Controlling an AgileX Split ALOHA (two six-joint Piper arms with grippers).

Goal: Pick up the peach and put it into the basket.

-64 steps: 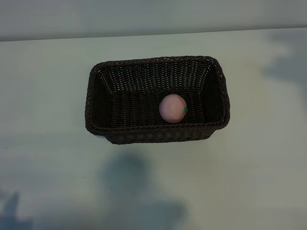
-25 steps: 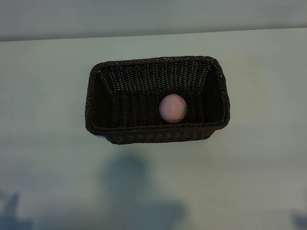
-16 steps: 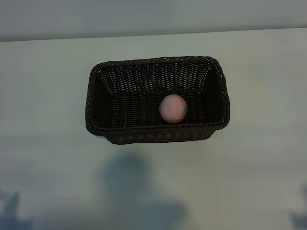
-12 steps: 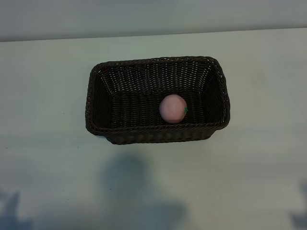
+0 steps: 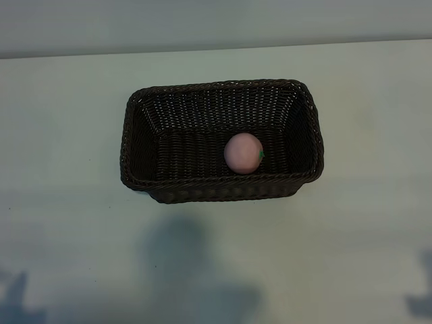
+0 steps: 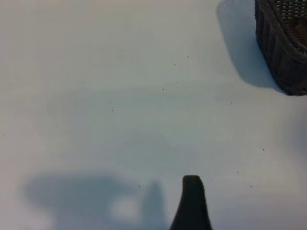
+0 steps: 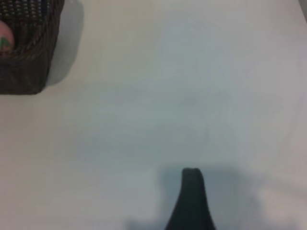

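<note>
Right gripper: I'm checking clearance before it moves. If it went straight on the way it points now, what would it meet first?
Probably the bare table. The right gripper points at open tabletop, and the basket sits off to one side of that line, though depth is unclear.

Soft, even light, bluish cast.
Blurred grey shadows lie on the pale worktop (image 5: 67, 223); the right wrist view is hazy.

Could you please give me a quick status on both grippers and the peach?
Left gripper and right gripper open, empty, over bare table clear of the basket. Peach sits inside basket, near its right end. Nothing in the way.
</note>
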